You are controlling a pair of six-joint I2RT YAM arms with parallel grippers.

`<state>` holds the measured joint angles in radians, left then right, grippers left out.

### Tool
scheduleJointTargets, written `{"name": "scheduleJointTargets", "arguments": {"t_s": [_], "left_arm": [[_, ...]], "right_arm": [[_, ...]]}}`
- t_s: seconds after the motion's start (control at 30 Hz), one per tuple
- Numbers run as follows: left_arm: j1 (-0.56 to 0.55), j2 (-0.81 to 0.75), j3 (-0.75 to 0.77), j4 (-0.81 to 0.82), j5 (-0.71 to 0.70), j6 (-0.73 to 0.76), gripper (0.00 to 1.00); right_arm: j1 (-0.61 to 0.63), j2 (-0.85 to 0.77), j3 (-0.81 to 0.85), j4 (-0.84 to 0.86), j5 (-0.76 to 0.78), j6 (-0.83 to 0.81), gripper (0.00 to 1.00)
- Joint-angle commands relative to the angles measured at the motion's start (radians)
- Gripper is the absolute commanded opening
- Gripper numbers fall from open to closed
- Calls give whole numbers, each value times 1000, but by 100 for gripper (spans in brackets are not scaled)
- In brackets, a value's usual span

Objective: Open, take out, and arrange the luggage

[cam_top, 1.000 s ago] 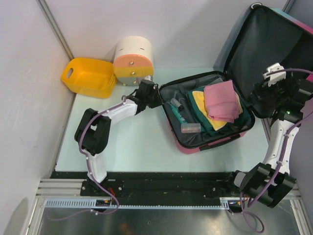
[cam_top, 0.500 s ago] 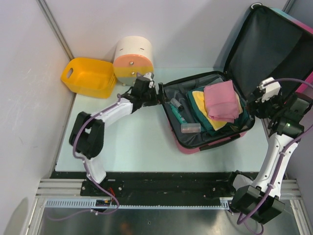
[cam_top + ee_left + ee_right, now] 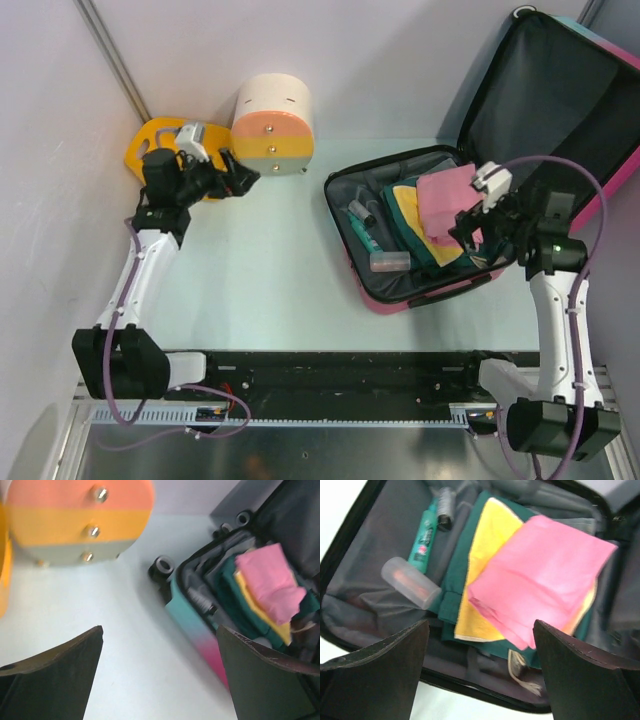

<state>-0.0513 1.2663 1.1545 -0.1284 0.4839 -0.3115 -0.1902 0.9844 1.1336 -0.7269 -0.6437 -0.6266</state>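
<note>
We see the luggage [image 3: 190, 620] fading teal to pink, black-lined, with a pink cloth [image 3: 545, 575], yellow cloth [image 3: 487, 540] and dark green cloth [image 3: 456, 575].

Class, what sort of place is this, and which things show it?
Likely a robot test cell: the left arm and right arm stand on a metal rail, plain panels wall in the table, and the luggage looks like a staged prop.

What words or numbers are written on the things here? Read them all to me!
No words or numbers can be read.
Green tube: small red and white print, too blurred to read.
Suitcase: no writing shows.
Drawer box: no writing shows.
</note>
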Motion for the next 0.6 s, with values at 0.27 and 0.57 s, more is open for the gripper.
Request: {"name": "scheduleJointTargets", "arguments": {"t_s": [0.27,0.57], "left_arm": [[225,-1,11,-396,71,612,99],[226,60,-6,-418,251,666,97]], "right_arm": [[386,140,-41,109,279,137,89],[465,258,-41,144,271,120,85]]}}
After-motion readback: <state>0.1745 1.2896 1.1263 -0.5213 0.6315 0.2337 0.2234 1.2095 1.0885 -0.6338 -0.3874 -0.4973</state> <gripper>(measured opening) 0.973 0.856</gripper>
